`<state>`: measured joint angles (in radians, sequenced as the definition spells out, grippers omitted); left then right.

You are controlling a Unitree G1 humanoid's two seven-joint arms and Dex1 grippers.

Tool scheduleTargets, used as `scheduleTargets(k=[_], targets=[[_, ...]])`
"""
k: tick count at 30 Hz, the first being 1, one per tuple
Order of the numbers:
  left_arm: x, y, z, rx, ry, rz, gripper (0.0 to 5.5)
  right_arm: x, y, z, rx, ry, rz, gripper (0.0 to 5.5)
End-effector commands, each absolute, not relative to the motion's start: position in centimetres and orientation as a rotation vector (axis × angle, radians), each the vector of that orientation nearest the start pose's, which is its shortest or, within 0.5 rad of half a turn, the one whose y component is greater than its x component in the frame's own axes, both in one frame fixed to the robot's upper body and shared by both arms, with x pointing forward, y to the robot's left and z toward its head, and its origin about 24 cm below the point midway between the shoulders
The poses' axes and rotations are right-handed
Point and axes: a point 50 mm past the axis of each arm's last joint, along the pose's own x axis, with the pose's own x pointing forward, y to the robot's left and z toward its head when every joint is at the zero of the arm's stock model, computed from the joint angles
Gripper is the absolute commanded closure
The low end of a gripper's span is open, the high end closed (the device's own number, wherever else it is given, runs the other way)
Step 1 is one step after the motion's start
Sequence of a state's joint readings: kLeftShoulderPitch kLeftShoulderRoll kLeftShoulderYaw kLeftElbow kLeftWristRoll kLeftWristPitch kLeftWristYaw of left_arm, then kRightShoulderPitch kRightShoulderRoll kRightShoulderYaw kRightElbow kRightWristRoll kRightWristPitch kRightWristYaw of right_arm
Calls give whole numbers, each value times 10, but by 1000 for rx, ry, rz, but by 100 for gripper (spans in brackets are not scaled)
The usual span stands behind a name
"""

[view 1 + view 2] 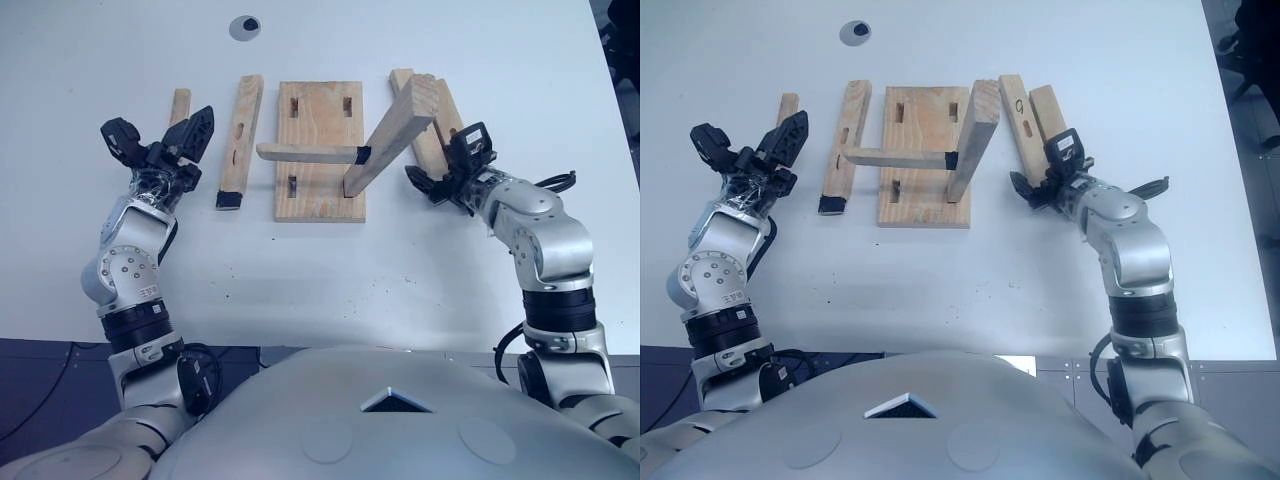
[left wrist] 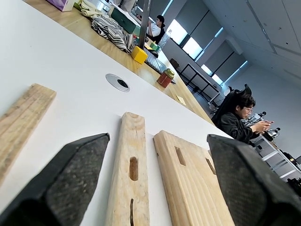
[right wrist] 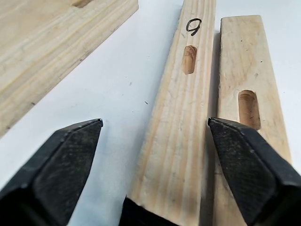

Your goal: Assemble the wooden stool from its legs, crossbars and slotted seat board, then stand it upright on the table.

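White table (image 1: 400, 290) bearing slotted seat board (image 1: 320, 195), leg (image 1: 395, 135) standing on it with crossbar (image 1: 305, 153) attached, left gripper (image 1: 158, 125) released, right gripper (image 3: 155, 121) released over two loose legs (image 1: 1020, 110)

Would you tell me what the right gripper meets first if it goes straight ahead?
Most likely the inner loose leg of the pair lying side by side, though depth is unclear.

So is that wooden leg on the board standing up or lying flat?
Standing up: the leg rises from the board's near right corner, holding a crossbar out sideways in the air.
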<state>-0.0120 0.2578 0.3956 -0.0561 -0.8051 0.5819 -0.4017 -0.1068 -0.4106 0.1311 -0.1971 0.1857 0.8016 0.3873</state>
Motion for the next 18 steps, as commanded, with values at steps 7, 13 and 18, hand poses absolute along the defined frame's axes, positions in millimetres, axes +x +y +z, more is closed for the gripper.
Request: scheduleTargets(k=[7,13,18], targets=[[241,241,55,-643,167,-220,168,250,-185,29,-325,704,424,322],[246,242,70,-543,117,-240,168,265,-174,50,-166,568,436,338],[275,225,118,-343,9,-402,168,300,-169,99,22,285,475,340]])
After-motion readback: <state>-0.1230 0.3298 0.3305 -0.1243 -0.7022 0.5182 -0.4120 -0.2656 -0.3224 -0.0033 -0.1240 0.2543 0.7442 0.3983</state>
